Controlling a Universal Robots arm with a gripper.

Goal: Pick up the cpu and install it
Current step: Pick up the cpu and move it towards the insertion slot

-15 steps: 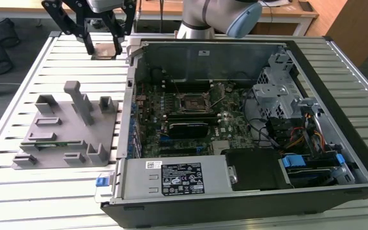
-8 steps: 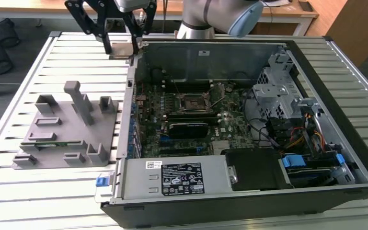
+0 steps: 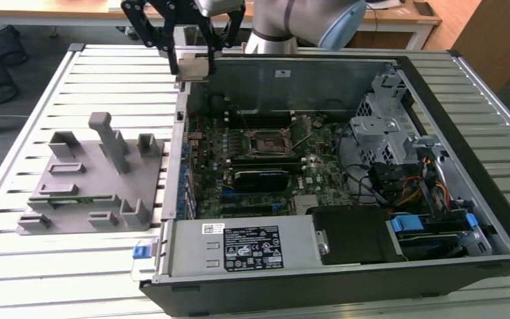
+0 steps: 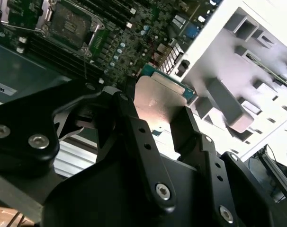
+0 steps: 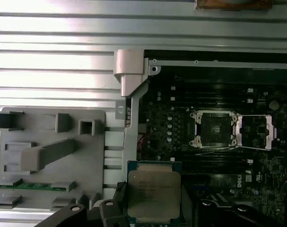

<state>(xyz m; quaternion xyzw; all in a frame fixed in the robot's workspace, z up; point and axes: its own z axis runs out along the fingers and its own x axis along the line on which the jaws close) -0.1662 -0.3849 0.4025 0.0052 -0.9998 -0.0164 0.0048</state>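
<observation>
- Open computer case (image 3: 317, 86): worth clearing its wall on the way over.
- Empty socket (image 3: 268, 141) on the board (image 3: 209, 149), latch flipped open.
- Gripper (image 3: 193, 63) pinched shut on the cpu (image 3: 194, 68) edges, above the case corner; better kept flat.

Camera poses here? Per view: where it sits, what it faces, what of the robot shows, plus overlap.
Exterior view: off-arm, high, looking down into the open computer case and grey fixture; shows the arm and gripper holding the cpu.
Second wrist view: at the wrist, looking along the black fingers past the cpu to the motherboard.
First wrist view: at the wrist, looking down on the cpu socket; gripper shows.
Shared: cpu, grey fixture, cpu socket.
</observation>
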